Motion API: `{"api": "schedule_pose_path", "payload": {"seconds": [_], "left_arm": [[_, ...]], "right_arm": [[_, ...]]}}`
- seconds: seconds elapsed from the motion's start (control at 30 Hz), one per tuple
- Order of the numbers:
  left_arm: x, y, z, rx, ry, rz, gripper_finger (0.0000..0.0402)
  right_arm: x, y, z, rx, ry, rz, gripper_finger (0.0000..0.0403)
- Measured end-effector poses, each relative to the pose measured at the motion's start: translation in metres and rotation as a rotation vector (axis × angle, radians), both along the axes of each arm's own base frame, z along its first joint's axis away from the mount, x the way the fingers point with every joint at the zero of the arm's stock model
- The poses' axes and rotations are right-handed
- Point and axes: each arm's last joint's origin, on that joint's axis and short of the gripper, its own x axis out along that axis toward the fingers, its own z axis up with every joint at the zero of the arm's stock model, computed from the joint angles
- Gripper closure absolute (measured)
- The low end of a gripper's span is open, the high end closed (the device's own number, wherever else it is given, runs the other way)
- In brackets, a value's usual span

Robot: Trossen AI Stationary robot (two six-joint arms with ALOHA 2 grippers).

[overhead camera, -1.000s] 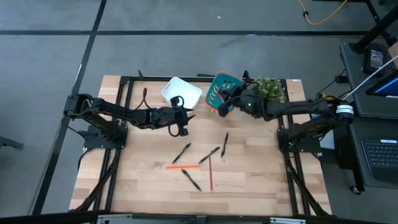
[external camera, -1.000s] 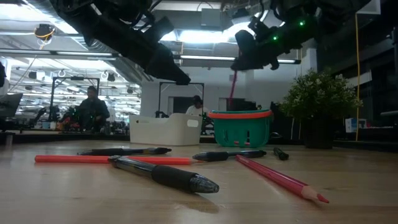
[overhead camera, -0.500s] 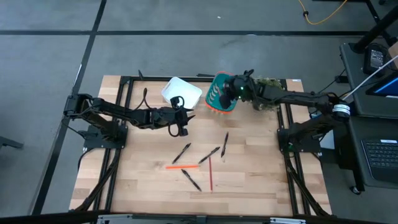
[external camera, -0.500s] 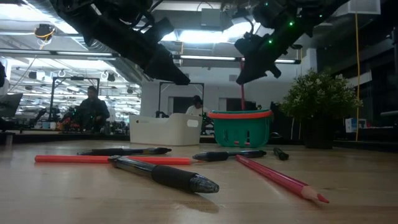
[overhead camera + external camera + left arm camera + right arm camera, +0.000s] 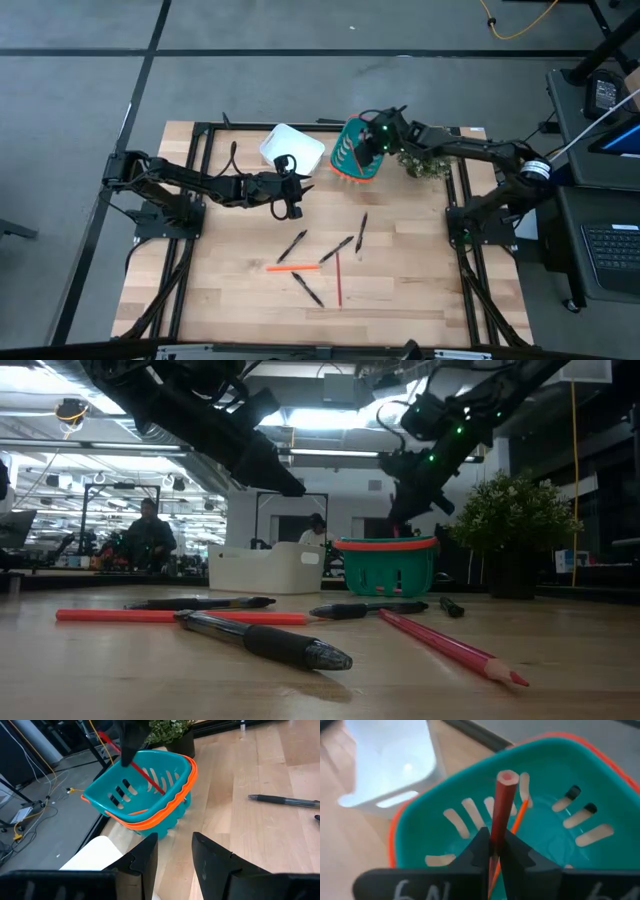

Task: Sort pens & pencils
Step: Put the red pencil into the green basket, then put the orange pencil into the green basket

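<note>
We can read no brand or label on anything; the only marks are pale handwritten characters on the dark fingers in the right wrist view, too cropped for us to make out.

The right gripper (image 5: 495, 851) hangs over the teal basket (image 5: 352, 153) with its fingers pinched tight on a red pencil (image 5: 502, 805), which stands up between them. The right wrist view shows what no other view does: just past those fingers, an orange pencil (image 5: 516, 821) already lies inside the basket against its slotted wall. The left wrist view gives us the same grip from outside, the red pencil slanting down into the basket from the dark gripper above it.

The left gripper (image 5: 173, 851) waits beside the white bin (image 5: 293, 147), its fingers parted with nothing between them. Ahead of those fingers sits the basket, and off to one side a black pen (image 5: 284, 800) lies on the table (image 5: 400, 290).

The high view shows us the rest: four black pens (image 5: 292, 245) scattered on the wood, with an orange pencil (image 5: 293, 268) and a red pencil (image 5: 338, 279) among them, all well apart from both sets of fingers. The low view adds people (image 5: 146, 534) seated in the room behind, and a potted plant (image 5: 512, 520) just beside the basket.
</note>
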Motion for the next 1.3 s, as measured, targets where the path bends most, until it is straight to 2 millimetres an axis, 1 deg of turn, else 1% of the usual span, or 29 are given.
{"api": "schedule_pose_path", "payload": {"seconds": [0.3,0.53,0.6,0.7,0.77,0.87,1.0,1.13,1.3], "left_arm": [[0.000,0.000,0.000,0.014,0.007,-0.006,0.0287],[0.000,0.002,0.000,0.018,0.010,-0.001,0.0287],[0.000,0.004,0.000,0.014,0.008,0.008,0.0287],[-0.001,0.007,0.000,0.013,0.012,0.016,0.0289],[-0.001,0.007,-0.001,0.012,0.018,0.019,0.0288],[-0.002,0.007,-0.002,0.010,0.031,0.019,0.0287],[-0.002,0.007,-0.002,0.010,0.034,0.020,0.0289],[-0.002,0.009,-0.002,0.011,0.034,0.026,0.0287],[-0.003,0.014,-0.002,0.011,0.034,0.045,0.0289]], "right_arm": [[0.013,-0.012,-0.027,0.069,-0.022,0.058,0.0378],[0.015,-0.013,-0.031,0.068,-0.007,0.075,0.0378],[0.015,-0.012,-0.031,0.081,-0.012,0.091,0.0363],[0.014,-0.011,-0.035,0.098,0.005,0.093,0.0328],[0.014,-0.012,-0.034,0.087,0.002,0.088,0.0312],[0.014,-0.012,-0.034,0.064,0.015,0.070,0.0300],[0.014,-0.014,-0.033,0.008,0.033,0.082,0.0299],[0.016,-0.016,-0.029,-0.054,0.014,0.079,0.0300],[0.019,-0.018,-0.018,-0.127,-0.045,0.095,0.0300]]}}
